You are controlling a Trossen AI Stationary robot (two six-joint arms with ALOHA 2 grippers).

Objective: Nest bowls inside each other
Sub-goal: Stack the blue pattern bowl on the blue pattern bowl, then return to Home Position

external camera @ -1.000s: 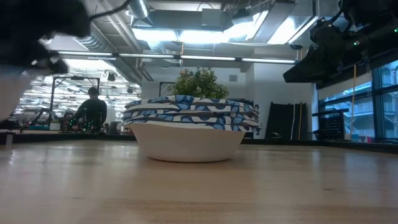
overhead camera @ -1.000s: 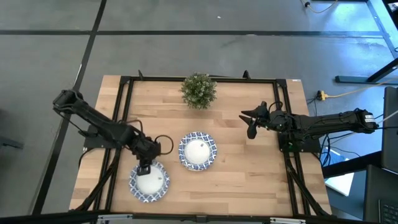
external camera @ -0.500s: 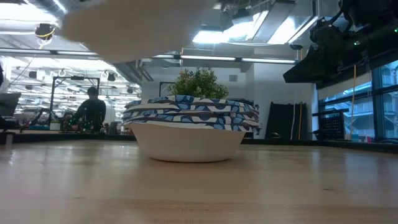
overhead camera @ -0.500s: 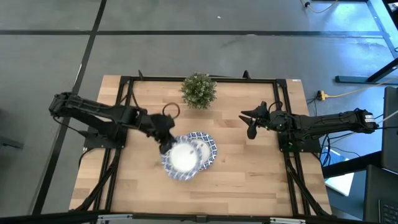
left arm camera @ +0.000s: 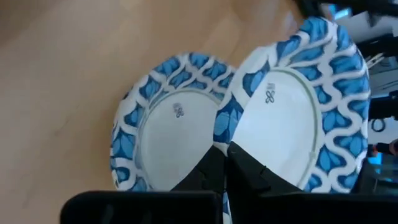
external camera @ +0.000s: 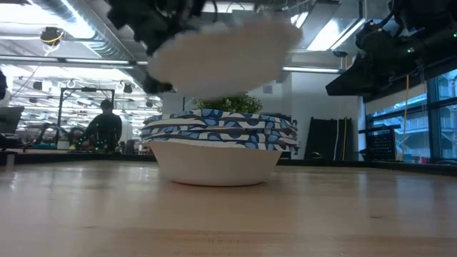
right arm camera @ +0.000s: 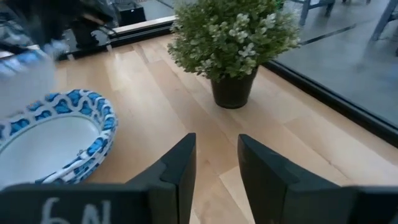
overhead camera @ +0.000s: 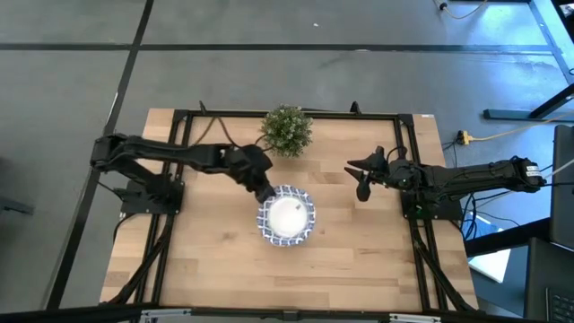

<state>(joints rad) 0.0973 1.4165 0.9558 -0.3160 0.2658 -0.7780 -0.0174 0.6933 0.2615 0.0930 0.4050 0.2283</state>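
A stack of nested bowls [external camera: 218, 153], white with blue-patterned rims, stands on its base at the table's middle; it also shows in the left wrist view [left arm camera: 168, 134] and the right wrist view [right arm camera: 50, 134]. One more bowl [external camera: 221, 50] hangs in the air right above the stack and covers it in the high view [overhead camera: 287, 215]. My left gripper [overhead camera: 265, 192] is shut on this bowl at its left side. My right gripper [overhead camera: 362, 176] waits open above the table's right part, to the right of the stack. My left gripper pinches the raised bowl by its patterned rim [left arm camera: 231, 134] on the bowl's left side. One finger [left arm camera: 261, 171] lies on the white inside, the other [left arm camera: 202, 174] on the outside. It comes slanting down from the table's left. The bowl is lifted clear, close to level, over the stack.
A small green potted plant [overhead camera: 287, 131] stands near the far edge, just behind the stack, and shows in the right wrist view [right arm camera: 233, 40]. Black frame rails [overhead camera: 179, 152] run along the table's left and right sides. A person [external camera: 106, 127] sits far off in the room.
My left gripper has lifted a bowl off the table's near left part and carried it up and to the right and far side, until it hangs over the stack at the middle. The stack and my right arm have kept still.
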